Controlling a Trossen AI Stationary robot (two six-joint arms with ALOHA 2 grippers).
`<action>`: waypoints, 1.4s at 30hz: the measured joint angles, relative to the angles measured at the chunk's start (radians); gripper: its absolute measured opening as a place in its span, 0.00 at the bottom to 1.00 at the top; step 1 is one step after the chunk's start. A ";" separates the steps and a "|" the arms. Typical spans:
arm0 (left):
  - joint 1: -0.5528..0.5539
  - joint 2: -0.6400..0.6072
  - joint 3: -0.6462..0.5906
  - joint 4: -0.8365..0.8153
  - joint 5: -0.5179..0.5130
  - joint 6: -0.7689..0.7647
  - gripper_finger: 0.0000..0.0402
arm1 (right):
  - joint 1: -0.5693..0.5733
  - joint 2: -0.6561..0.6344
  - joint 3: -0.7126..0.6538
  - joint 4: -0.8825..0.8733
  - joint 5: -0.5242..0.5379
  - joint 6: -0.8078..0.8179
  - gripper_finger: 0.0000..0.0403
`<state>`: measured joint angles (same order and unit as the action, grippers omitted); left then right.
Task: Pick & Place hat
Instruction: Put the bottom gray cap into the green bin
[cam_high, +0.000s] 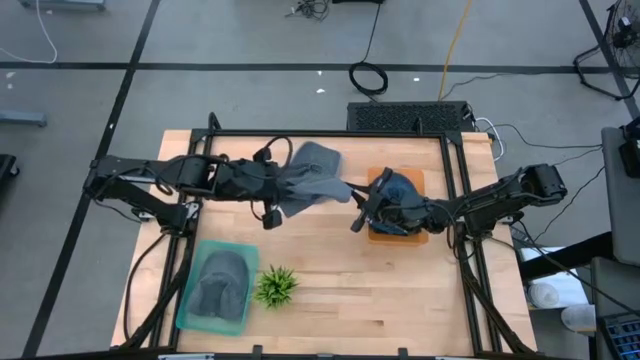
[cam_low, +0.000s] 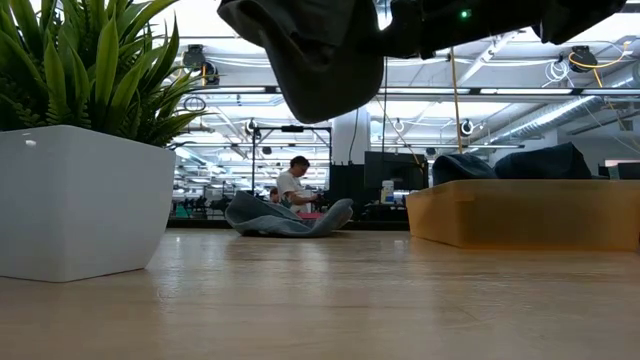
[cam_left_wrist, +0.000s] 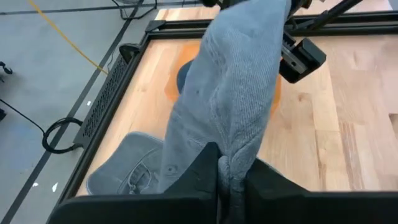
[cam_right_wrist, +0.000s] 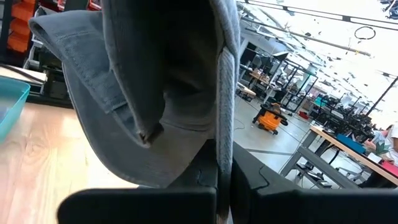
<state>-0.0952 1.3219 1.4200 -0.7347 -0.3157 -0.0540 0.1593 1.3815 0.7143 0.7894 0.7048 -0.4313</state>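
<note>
So both arms are hanging onto the same grey hat (cam_high: 318, 187) right now, stretched in the air between them over the middle of the wooden tabletop (cam_high: 400, 290). The left claw (cam_high: 272, 186) is pinching one end of it; in the left wrist view the two dark fingers (cam_left_wrist: 205, 168) are pressed together with a fold of the grey fabric (cam_left_wrist: 233, 93) caught between them. The right claw (cam_high: 357, 206) is pinching the other end, and from its own wrist camera the hat (cam_right_wrist: 161, 93) is filling most of the frame, brim drooping, with the fingers shut tight on the cloth. In the low view the hat (cam_low: 320, 55) is hanging clear above the tabletop, not touching it.

Another grey hat (cam_high: 318, 158) is lying flat near the far edge of the tabletop, just behind the held one; it's showing in the low view as a crumpled heap (cam_low: 285, 216) too. The orange tray (cam_high: 378, 180) is sitting right of centre under the right arm, with dark blue hats (cam_high: 400, 195) piled in it. Near the front left corner, a teal bin (cam_high: 190, 290) is holding one more grey hat (cam_high: 220, 285), and a small green plant (cam_high: 276, 286) in a white pot (cam_low: 80, 200) is standing just beside that bin.

Way back in the room there's a person (cam_low: 296, 182) sitting at a workstation.
</note>
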 joint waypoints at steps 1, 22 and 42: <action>0.000 -0.003 0.000 0.000 0.000 0.000 0.07 | 0.000 0.000 0.000 -0.004 0.000 0.000 0.00; 0.000 -0.007 -0.001 0.133 0.024 0.023 0.04 | 0.000 0.000 -0.001 0.029 -0.082 0.000 0.16; -0.005 -0.008 0.042 0.213 0.034 0.119 0.04 | 0.000 0.000 -0.001 0.062 -0.106 0.089 0.87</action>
<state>-0.1003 1.3135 1.4624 -0.5218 -0.2816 0.0653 0.1589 1.3811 0.7136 0.8514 0.5987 -0.3424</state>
